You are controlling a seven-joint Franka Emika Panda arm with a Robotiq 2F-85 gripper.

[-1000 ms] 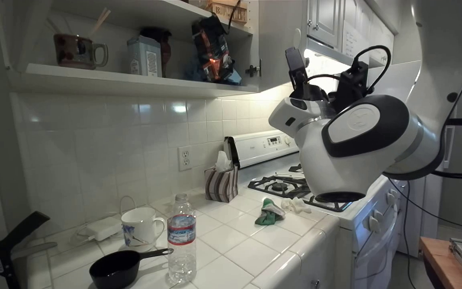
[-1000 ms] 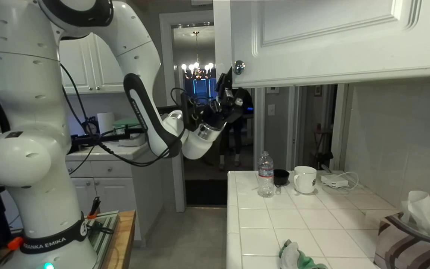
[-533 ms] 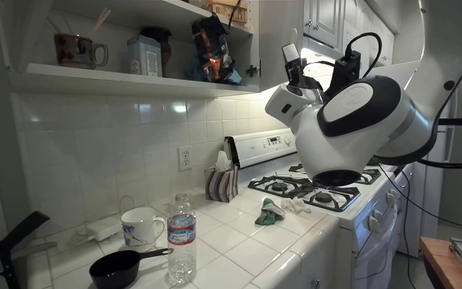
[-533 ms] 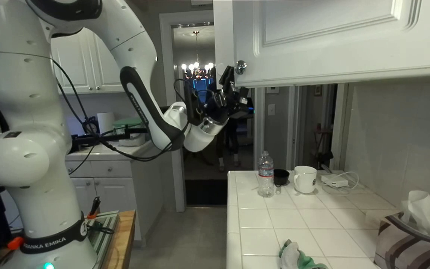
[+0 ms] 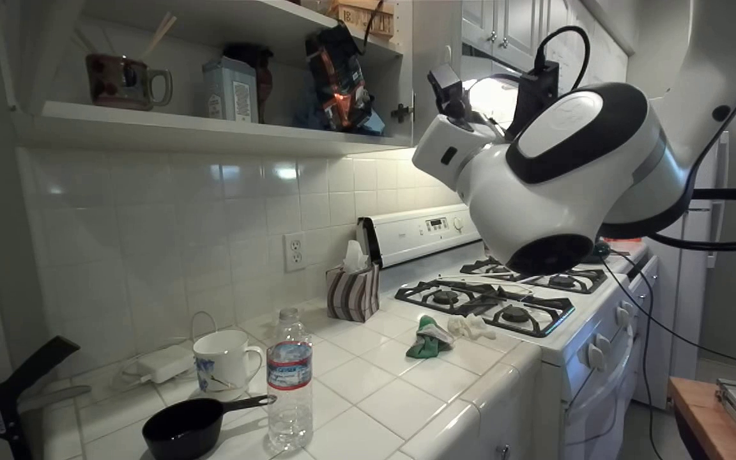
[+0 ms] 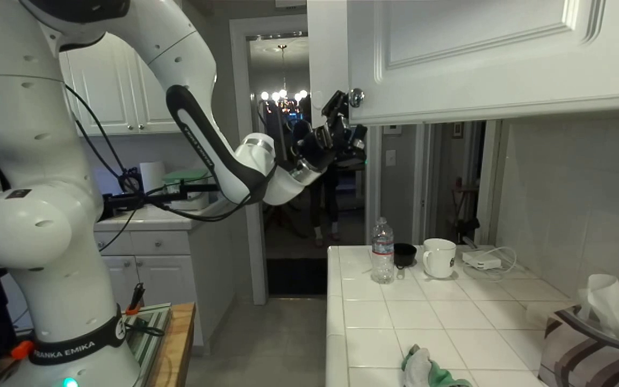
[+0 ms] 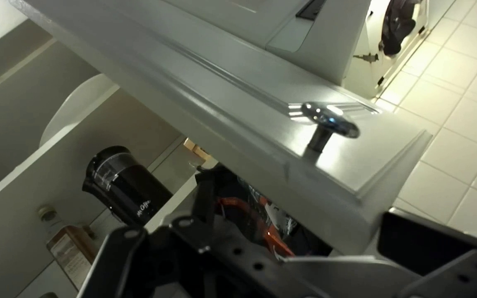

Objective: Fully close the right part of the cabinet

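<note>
The right cabinet door stands open; its inner face (image 5: 437,70) and outer panel (image 6: 476,64) show in the exterior views. In the wrist view the door (image 7: 230,111) crosses diagonally. Its round silver knob (image 7: 329,120) also shows in an exterior view (image 6: 357,97). My gripper (image 6: 350,118) is at the door's lower free corner, just beside the knob; it also shows in an exterior view (image 5: 448,92). Its jaws are apart. In the wrist view the door corner lies between the left and right fingers (image 7: 420,240). Whether the right one touches it, I cannot tell.
The open cabinet shelf (image 5: 214,131) holds a mug (image 5: 119,82), a grey tin (image 5: 230,89) and a dark orange bag (image 5: 340,83). Below, the tiled counter (image 6: 374,344) holds a bottle (image 6: 382,250), a white mug (image 6: 439,258) and a tissue box (image 5: 352,292). A stove (image 5: 508,300) stands beside it.
The door has swung a little toward the cabinet opening. My gripper has moved with it, staying at its lower free corner, and has risen slightly.
</note>
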